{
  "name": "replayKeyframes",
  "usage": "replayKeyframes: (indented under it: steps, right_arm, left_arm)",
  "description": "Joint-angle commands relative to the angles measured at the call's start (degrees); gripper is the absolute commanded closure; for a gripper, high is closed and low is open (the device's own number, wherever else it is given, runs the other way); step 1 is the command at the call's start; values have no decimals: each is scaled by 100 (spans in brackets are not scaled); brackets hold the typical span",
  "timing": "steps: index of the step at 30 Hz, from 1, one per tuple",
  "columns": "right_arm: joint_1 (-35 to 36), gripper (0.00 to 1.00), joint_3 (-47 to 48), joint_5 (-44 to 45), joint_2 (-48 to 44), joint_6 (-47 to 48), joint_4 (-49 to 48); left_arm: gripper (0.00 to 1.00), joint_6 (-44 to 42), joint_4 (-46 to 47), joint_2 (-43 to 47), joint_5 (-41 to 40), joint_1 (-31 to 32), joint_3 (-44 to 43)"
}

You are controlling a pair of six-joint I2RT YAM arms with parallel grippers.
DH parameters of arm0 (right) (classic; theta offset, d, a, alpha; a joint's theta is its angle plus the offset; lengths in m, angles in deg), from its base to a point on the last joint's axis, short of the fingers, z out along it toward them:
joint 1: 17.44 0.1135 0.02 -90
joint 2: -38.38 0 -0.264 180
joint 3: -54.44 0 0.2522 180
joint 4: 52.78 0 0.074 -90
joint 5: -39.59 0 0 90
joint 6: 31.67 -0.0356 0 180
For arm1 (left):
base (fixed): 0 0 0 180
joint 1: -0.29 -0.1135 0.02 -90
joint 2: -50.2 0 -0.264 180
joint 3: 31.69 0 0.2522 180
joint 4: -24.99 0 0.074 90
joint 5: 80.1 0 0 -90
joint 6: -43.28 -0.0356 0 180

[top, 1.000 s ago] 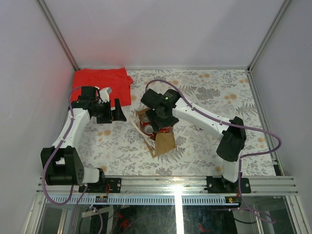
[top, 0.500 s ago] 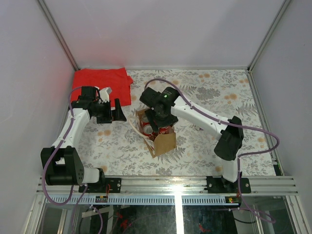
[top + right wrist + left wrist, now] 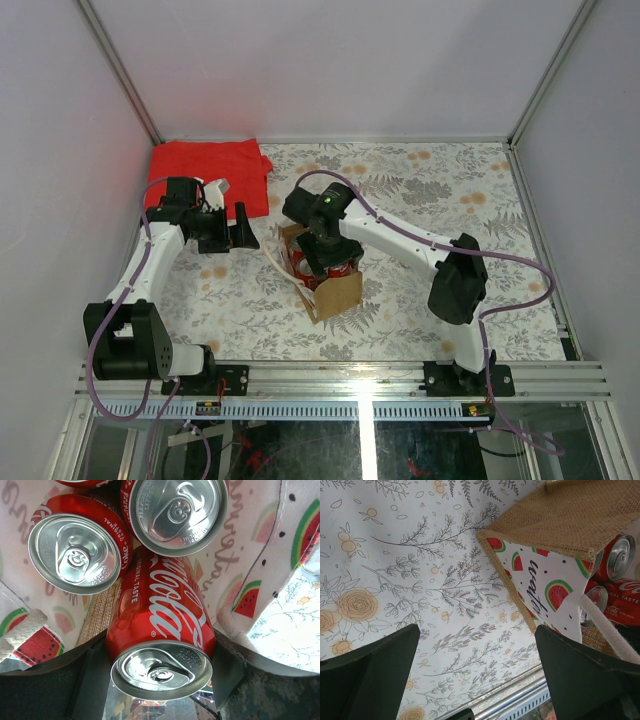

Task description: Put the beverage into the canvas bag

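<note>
Though unclear from above, right fingers (image 3: 226,667) around red can (image 3: 160,620) in canvas bag (image 3: 560,515); left fingers (image 3: 370,675) apart.

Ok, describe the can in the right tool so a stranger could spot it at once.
Mid-way across the floral table is a tan bag with a watermelon-print lining, holding red cola cans. The can meant is gripped between the right tool's dark fingers at the bag's mouth; its neighbours sit deeper, ungripped.
</note>
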Motion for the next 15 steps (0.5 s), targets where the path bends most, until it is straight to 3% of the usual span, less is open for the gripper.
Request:
replayKeyframes:
  steps: [1, 15]
  right_arm:
    - [59, 100, 247, 50, -117, 15, 216]
    - [59, 100, -803, 54, -195, -97, -839]
  left_arm:
    - [0, -69, 59, 85, 96, 3, -25]
    - [0, -85, 68, 71, 96, 10, -10]
